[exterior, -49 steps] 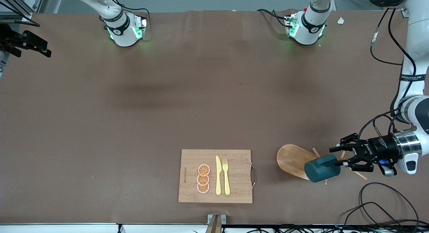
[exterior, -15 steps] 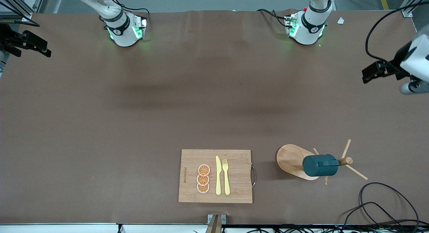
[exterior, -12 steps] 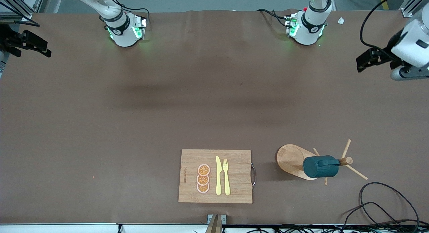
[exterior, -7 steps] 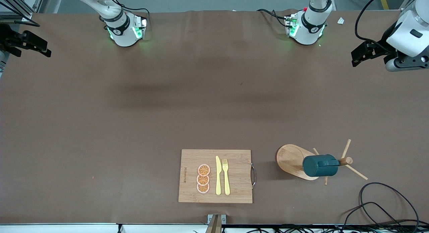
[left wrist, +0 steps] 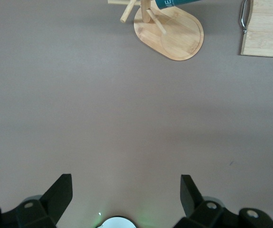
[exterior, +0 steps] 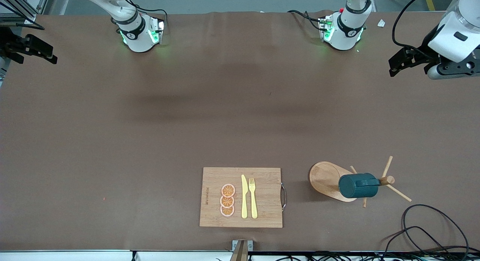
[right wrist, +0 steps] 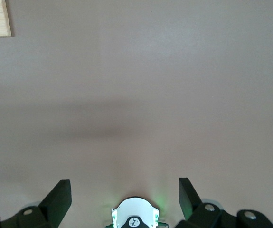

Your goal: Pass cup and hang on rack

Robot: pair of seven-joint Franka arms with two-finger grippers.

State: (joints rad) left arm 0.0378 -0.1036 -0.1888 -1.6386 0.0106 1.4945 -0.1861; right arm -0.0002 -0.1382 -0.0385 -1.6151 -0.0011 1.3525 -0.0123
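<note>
Since the small dark teal mug (exterior: 358, 186) is already hanging by its handle on a peg of the light wooden mug tree (exterior: 330, 179), which stands near the table's front edge toward the left arm's end, I'd say the hanging part is basically done and we're in the wrap-up. The left gripper (exterior: 400, 61) is high up over bare table in front of its arm's base, well apart from the rack, jaws spread wide with nothing in them. The right gripper (right wrist: 125, 192) shows the same wide, empty jaws in its own wrist view, and that arm just waits over bare brown table (exterior: 150, 122). Next move probably only calls for parking the left arm. The wooden cutting board (exterior: 262, 212) with the yellow knife, fork and orange slices sits beside the rack, untouched.
</note>
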